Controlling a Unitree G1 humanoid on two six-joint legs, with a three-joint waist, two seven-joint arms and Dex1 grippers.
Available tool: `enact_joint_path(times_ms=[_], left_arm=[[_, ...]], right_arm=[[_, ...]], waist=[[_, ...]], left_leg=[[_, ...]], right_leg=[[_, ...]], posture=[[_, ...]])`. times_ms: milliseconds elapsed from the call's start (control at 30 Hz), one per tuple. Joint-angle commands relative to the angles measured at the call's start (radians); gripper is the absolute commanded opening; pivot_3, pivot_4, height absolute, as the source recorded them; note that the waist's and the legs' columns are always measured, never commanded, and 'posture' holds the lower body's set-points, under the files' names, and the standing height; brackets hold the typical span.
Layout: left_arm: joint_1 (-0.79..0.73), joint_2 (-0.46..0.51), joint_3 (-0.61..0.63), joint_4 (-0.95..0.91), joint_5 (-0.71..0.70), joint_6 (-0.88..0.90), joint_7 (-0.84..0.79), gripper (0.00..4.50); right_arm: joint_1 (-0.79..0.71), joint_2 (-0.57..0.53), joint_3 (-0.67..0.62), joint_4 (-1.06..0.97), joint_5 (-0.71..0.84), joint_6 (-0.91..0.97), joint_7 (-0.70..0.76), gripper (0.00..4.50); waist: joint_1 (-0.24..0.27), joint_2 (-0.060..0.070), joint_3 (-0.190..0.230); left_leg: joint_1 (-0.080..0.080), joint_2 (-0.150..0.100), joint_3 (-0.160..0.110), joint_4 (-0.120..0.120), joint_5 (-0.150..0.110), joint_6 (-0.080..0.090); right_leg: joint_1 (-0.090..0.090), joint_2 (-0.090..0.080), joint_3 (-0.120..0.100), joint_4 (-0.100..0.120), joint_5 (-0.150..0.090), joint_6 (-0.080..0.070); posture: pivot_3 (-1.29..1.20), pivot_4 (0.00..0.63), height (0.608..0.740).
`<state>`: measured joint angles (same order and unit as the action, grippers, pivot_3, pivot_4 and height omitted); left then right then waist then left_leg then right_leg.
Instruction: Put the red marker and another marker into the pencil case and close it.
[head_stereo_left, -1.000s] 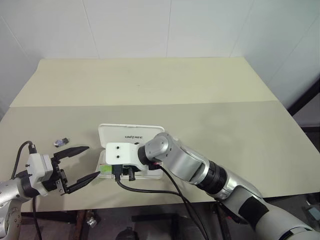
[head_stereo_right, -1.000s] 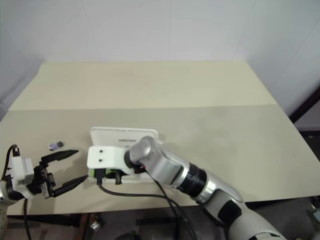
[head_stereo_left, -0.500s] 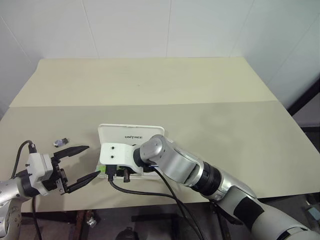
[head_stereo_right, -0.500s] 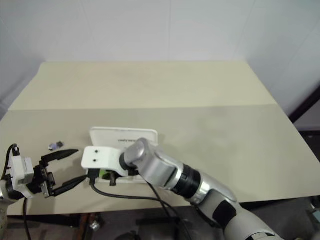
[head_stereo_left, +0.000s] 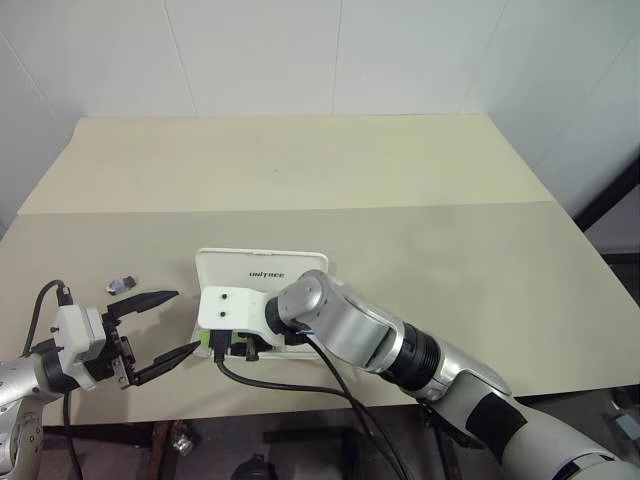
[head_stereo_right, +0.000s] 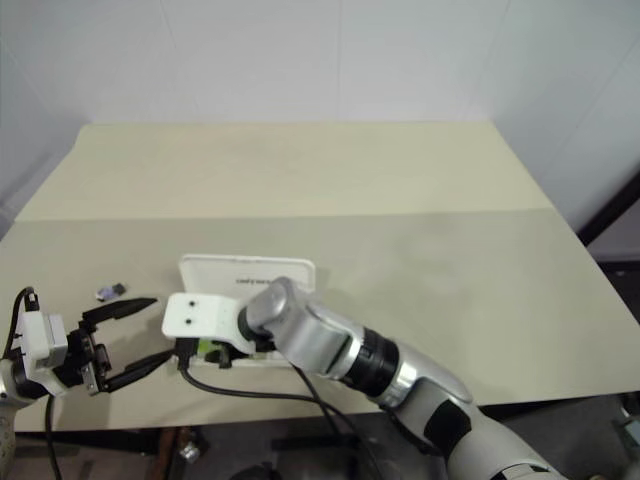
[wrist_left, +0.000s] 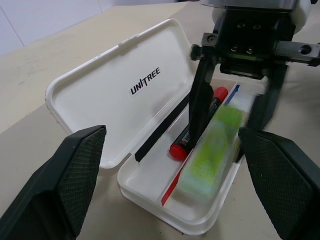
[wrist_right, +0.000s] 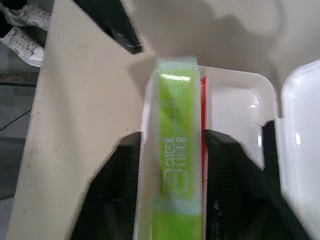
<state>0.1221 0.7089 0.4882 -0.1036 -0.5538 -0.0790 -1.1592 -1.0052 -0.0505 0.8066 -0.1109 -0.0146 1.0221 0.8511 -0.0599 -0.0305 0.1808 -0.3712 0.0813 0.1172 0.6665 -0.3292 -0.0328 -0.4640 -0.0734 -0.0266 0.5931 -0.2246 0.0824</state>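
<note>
Inspector: While the pencil case (wrist_left: 125, 95) lies open on the tabletop (head_stereo_left: 300, 180), where are the markers?

Assessor: Red marker (wrist_left: 197, 127) in the tray. Green marker (wrist_left: 212, 150) beside it, between the right hand's (wrist_left: 232, 112) parted fingers, grip uncertain; long axis along the tray.

Inspector: Left hand (head_stereo_left: 150, 335)?

Assessor: Level, wide open, empty, at the case's nine o'clock; nearer the tray's front edge.

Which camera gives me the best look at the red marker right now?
The left wrist view: the red marker lies in the open case, beside the green marker, partly crossed by a right gripper finger. In the head views the right arm covers it; the right wrist view gives no clear sight.
</note>
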Motion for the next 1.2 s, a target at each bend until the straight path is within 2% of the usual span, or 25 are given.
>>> enact_joint_path(times_ms=[33,100,133,367,633,800,1000,1200], left_arm=[[-0.008,0.012,0.020,-0.003,-0.015,-0.019,-0.002,4.50],[-0.010,0.012,0.019,-0.002,-0.015,-0.019,-0.003,4.50],[-0.011,0.011,0.018,-0.001,-0.015,-0.020,-0.003,4.50],[-0.011,0.001,0.018,-0.005,-0.009,-0.023,0.012,4.50],[0.043,-0.019,0.068,-0.028,0.043,-0.045,0.136,4.50],[0.081,-0.018,0.099,-0.038,0.077,-0.032,0.216,4.50],[0.095,0.018,0.148,-0.001,0.105,-0.014,0.272,4.50],[0.050,0.107,0.183,0.143,0.115,-0.035,0.240,4.50]], right_arm=[[-0.024,0.005,-0.002,-0.043,0.014,-0.010,0.004,3.51],[-0.027,0.005,-0.002,-0.045,0.016,-0.007,0.003,4.26],[-0.028,0.005,-0.003,-0.047,0.018,-0.006,0.003,4.44],[-0.002,-0.023,-0.072,-0.074,0.062,-0.087,0.027,4.44],[0.059,-0.244,-0.196,-0.184,0.212,-0.159,0.204,4.44],[0.095,-0.366,-0.239,-0.150,0.235,-0.250,0.278,4.44],[0.172,-0.448,-0.340,-0.121,0.285,-0.402,0.351,4.44],[0.231,-0.490,-0.419,-0.074,0.308,-0.517,0.399,4.44]], waist=[[0.000,0.000,0.000],[0.000,0.000,0.000],[0.000,0.000,0.000],[0.001,0.000,0.000],[0.003,-0.001,-0.001],[0.003,-0.001,-0.001],[0.006,-0.001,-0.001],[0.006,-0.001,0.000]], left_leg=[[0.000,0.000,0.000,0.000,0.000,0.000],[0.000,0.000,0.000,0.000,0.000,0.000],[0.000,0.000,0.000,0.000,0.000,0.000],[0.000,0.000,0.000,0.000,0.000,0.000],[0.000,0.000,0.001,0.000,-0.002,0.001],[0.000,0.001,0.001,0.000,-0.002,0.000],[0.000,0.001,0.001,0.000,-0.002,0.000],[0.001,0.001,0.001,0.000,-0.002,0.000]], right_leg=[[0.000,0.000,0.000,0.000,0.000,0.000],[0.000,0.000,0.000,0.000,0.000,0.000],[0.000,0.000,0.000,0.000,0.000,0.000],[0.000,0.000,0.000,0.000,0.000,0.000],[0.000,-0.001,-0.006,-0.001,0.000,0.000],[0.000,-0.001,-0.007,-0.001,0.000,-0.001],[0.000,-0.001,-0.007,-0.001,-0.001,-0.001],[0.000,-0.001,-0.007,-0.002,-0.001,-0.002]], posture=[[0.00,0.150,0.740],[0.00,0.150,0.740],[0.00,0.150,0.740],[0.00,0.150,0.740],[0.00,0.150,0.740],[0.00,0.150,0.740],[0.00,0.150,0.740],[0.00,0.150,0.740]])
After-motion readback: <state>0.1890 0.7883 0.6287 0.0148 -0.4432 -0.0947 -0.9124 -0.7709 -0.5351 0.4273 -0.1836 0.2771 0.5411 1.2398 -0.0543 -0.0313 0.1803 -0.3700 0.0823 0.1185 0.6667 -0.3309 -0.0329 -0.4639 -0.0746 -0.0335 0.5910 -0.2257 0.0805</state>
